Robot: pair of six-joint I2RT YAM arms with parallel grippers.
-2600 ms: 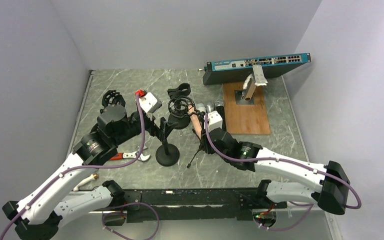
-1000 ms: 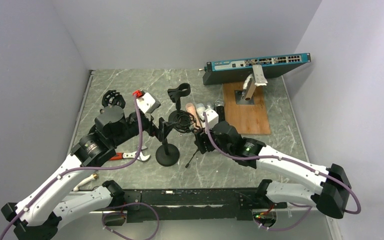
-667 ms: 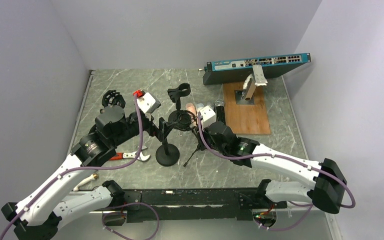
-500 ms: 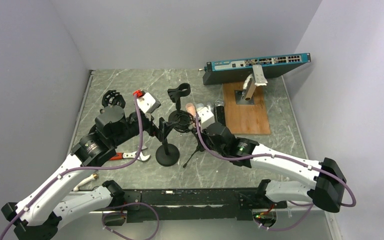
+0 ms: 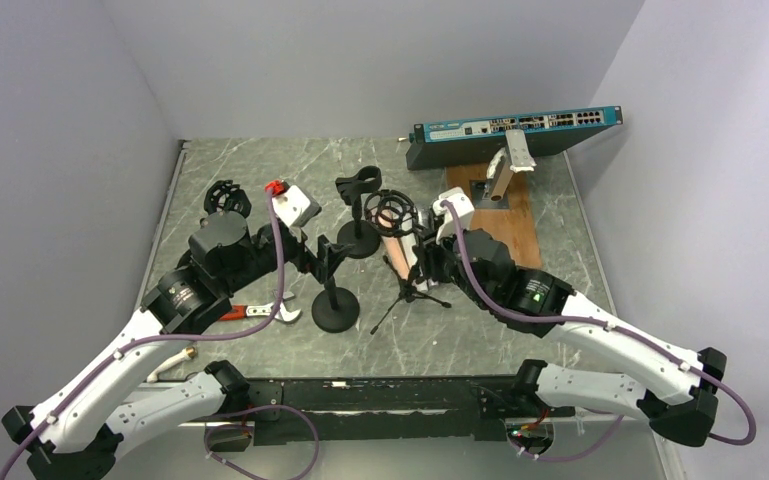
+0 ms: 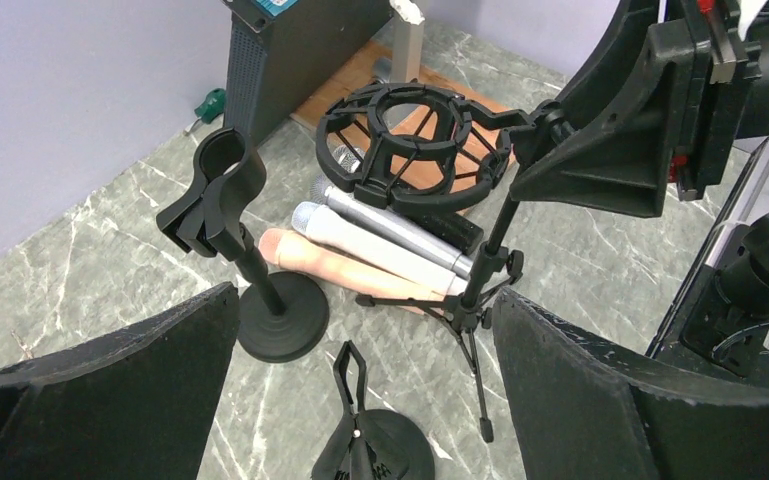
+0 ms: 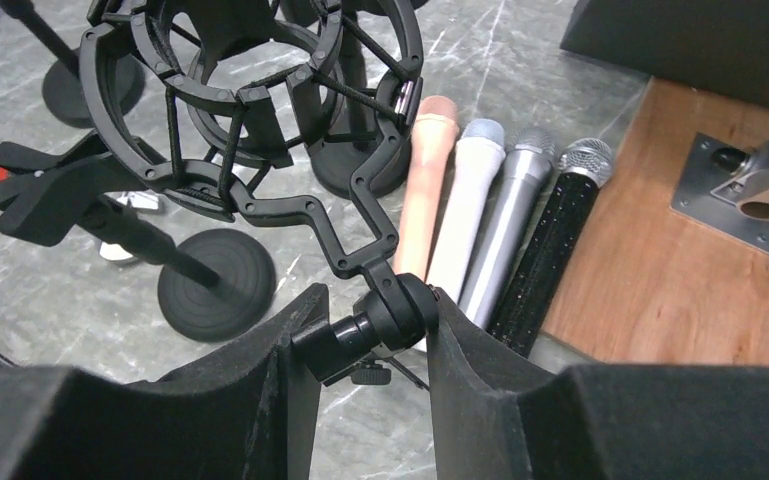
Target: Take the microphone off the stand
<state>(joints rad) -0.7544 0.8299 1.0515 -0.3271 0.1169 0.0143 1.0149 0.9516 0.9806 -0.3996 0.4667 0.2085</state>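
While the left jaws stand wide apart with nothing between them, the right jaws are clamped on the swivel joint (image 7: 395,310) of the tripod stand (image 5: 412,292), one pad on each side of it. Rising up and away from those jaws on a kinked black link is the shock mount (image 7: 300,208), whose ring is empty. Just beyond the right jaws, four microphones lie flat on the worktop (image 5: 260,160), side by side and touching, heads pointing away: a peach microphone (image 7: 428,190) nearest the mount, then a pale microphone (image 7: 465,200), a silver microphone (image 7: 512,210) and a black microphone (image 7: 560,225). Past the black one, farther to the same side of the jaws, is a wooden board (image 7: 650,300) with a metal bracket (image 7: 760,185) fixed on it. Ahead of the left jaws, between their two pads as the left wrist view shows it, a clip stand (image 6: 235,200) on a round base stands upright, with the tripod stand just beyond it. Whether the tripod's feet rest on the worktop I cannot tell.
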